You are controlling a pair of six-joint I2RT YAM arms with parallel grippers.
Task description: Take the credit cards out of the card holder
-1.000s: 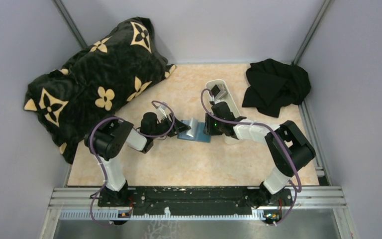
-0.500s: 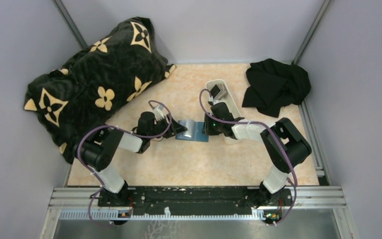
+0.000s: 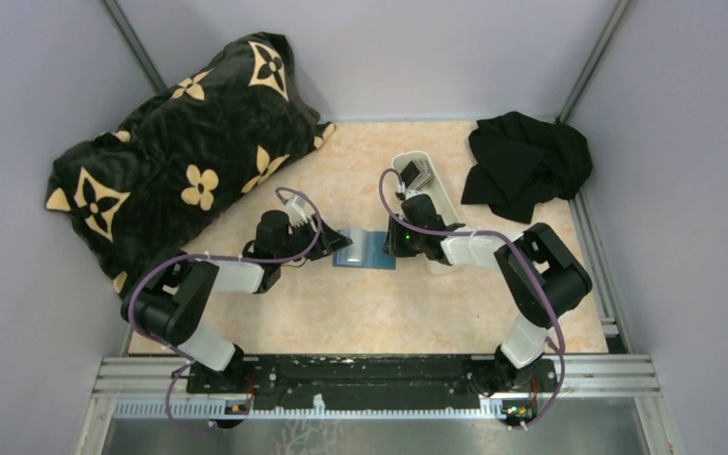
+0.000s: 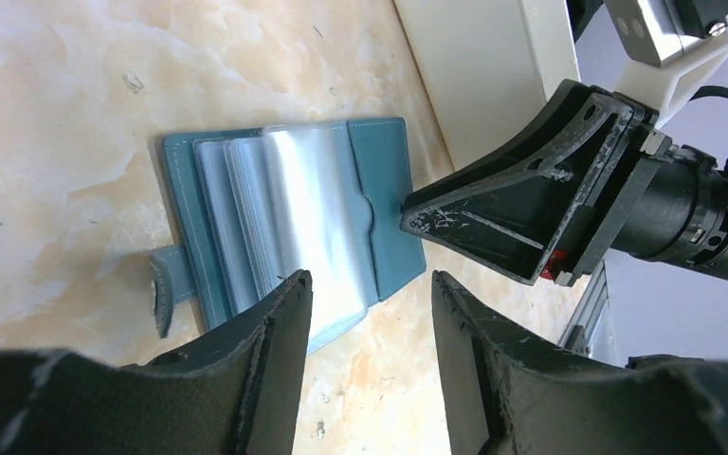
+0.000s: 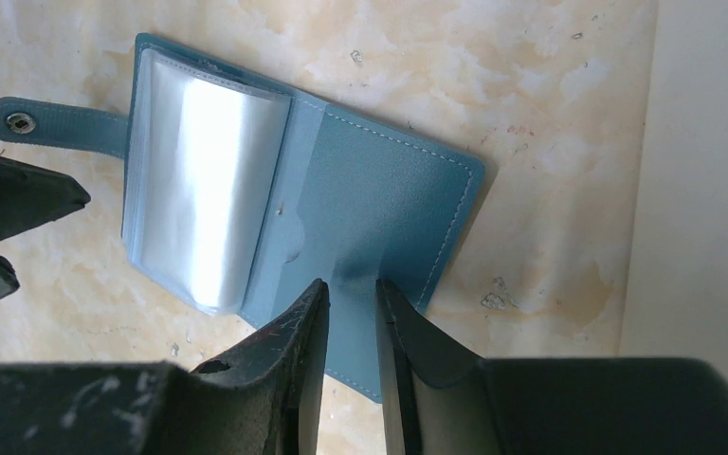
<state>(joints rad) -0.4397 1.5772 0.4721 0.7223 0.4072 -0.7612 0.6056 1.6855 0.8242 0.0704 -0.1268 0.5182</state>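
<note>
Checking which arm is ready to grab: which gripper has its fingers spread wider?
The left gripper: its fingers stand well apart over the clear sleeves of the card holder, while the right gripper has them nearly together over the plain teal flap.

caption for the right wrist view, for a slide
Right gripper, jaws narrowly parted, above the open teal card holder lying flat on the table beside the white tray

Robot lab test cell, not a home: plain grey walls w/ metal corner posts, alu rail carrying 2 cabled arms, marble-look tabletop. Blanket & black cloth heaped at back.
</note>
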